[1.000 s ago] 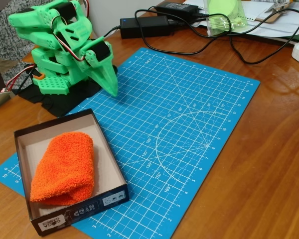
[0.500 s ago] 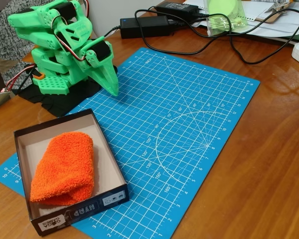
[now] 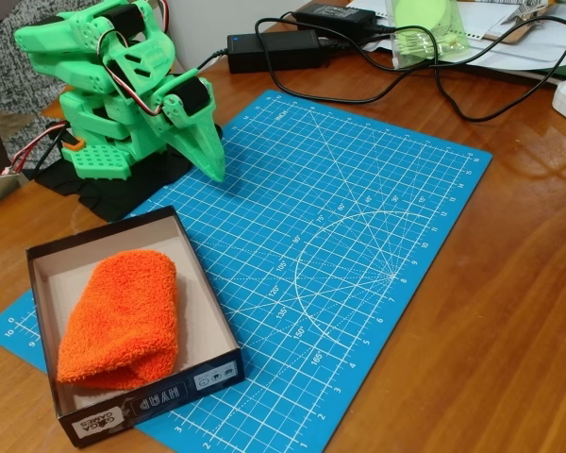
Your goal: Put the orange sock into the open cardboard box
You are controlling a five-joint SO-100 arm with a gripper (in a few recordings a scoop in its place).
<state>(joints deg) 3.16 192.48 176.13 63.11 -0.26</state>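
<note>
Sock: one orange sock (image 3: 123,321) lying inside the box, lower left.
Box: one open cardboard box (image 3: 208,304).
Fingers (image 3: 213,170): pressed together, upper left, holding nothing.

Bright, even indoor light, sharp focus, soft shadows, mild glare on the wooden table (image 3: 509,311).

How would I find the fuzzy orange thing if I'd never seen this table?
Find the blue cutting mat on the wooden table. At its lower left corner sits the open cardboard box with black sides. Inside lies the orange sock, the only bright orange, fuzzy thing there.
</note>
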